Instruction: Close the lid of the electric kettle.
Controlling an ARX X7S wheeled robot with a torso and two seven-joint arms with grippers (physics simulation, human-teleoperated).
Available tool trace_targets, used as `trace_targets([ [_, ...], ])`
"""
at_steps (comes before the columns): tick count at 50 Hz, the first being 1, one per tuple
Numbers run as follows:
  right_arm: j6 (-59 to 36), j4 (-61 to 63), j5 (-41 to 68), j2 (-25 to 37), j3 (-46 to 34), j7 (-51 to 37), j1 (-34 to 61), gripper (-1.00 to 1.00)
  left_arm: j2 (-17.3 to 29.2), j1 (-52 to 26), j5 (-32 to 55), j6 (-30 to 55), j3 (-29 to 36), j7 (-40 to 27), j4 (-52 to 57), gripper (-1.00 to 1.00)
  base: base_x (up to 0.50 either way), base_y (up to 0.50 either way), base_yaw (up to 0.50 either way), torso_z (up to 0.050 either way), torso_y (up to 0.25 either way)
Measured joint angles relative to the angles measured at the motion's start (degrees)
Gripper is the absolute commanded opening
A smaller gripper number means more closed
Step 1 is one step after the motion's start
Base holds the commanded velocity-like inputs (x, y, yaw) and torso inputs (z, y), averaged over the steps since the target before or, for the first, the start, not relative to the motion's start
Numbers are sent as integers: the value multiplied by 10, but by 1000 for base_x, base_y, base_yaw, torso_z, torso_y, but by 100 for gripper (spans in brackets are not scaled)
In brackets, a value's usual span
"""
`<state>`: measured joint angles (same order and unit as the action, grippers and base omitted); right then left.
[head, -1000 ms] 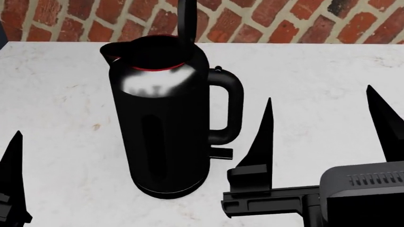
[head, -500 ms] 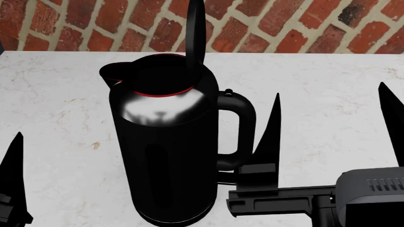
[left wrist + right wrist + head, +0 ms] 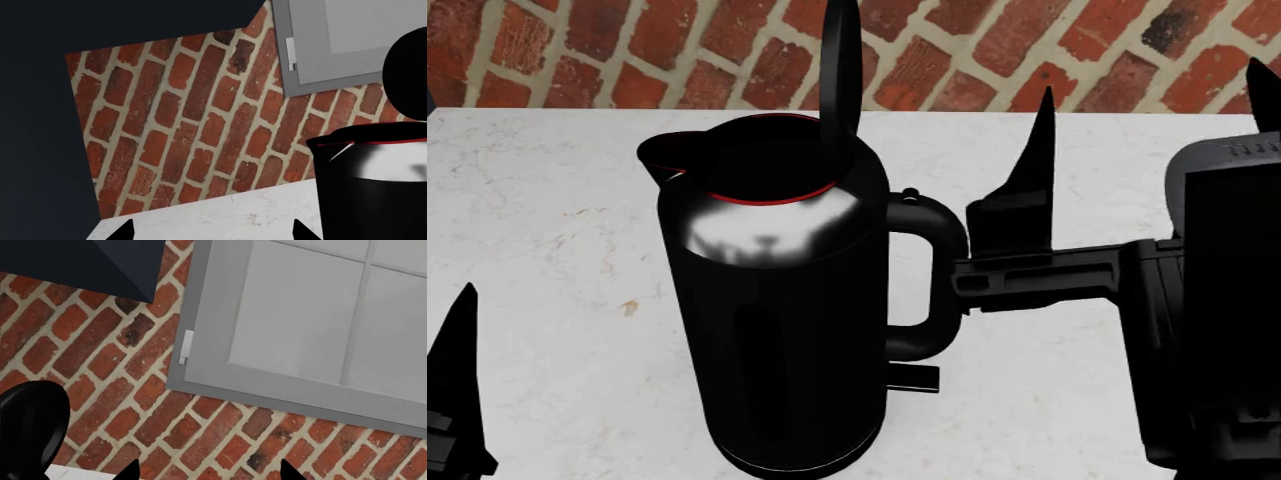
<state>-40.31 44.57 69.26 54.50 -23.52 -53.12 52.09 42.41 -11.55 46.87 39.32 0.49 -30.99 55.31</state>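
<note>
The electric kettle (image 3: 781,310) stands on the white counter, a tall black jug with a red rim ring, its handle (image 3: 928,275) facing right. Its lid (image 3: 842,70) stands upright and edge-on at the back of the open mouth. My right gripper (image 3: 1154,115) is open and empty, to the right of the handle at about the height of the kettle's top. The right wrist view shows the lid (image 3: 30,427) as a black disc off to one side of the gripper (image 3: 208,472). My left gripper (image 3: 212,232) is open and empty; the kettle (image 3: 373,192) and lid (image 3: 408,80) show beside it.
A red brick wall (image 3: 627,60) runs along the counter's back edge. A grey-framed window (image 3: 307,325) is set in that wall. One left finger (image 3: 457,370) shows at the head view's lower left. The counter (image 3: 561,220) is white marble.
My right gripper has risen from low beside the kettle's base and handle to level with the kettle's top. The kettle, lid and left gripper have not moved in the last half second.
</note>
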Motion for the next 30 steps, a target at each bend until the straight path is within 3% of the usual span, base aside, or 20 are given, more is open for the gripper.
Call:
trace_targets([
  [30,-106,-193,-26,-86,-87,125,179,100,0,14,-14,-22,10,6,-19,100,0,0,0,0,0],
])
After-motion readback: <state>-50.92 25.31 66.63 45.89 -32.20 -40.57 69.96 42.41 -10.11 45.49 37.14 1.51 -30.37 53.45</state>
